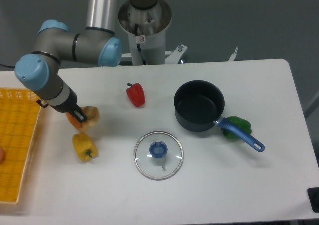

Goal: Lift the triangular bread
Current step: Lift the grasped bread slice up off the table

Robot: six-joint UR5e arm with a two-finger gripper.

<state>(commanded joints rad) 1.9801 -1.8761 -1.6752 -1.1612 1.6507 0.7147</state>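
Camera view, arm: we see the UR5e reaching from its base at the back of the white bench (209, 190) down toward the left side.
Tool (79, 118): we find it low over the triangular bread (89, 116), its dark tip against the bread's left part; we cannot tell how far the jaws stand apart or whether they grip it.
Triangular bread: we place it on the left of the bench, just above the yellow bell pepper (84, 146) and near the yellow basket (17, 135).
Red bell pepper (135, 95): we see it further back, toward the middle, well apart from the bread.
Dark pot (199, 106): we see it right of centre, its blue handle (242, 134) lying over a green vegetable (239, 122).
Glass lid (158, 154): we see it flat on the bench in front of the pot, blue knob up.
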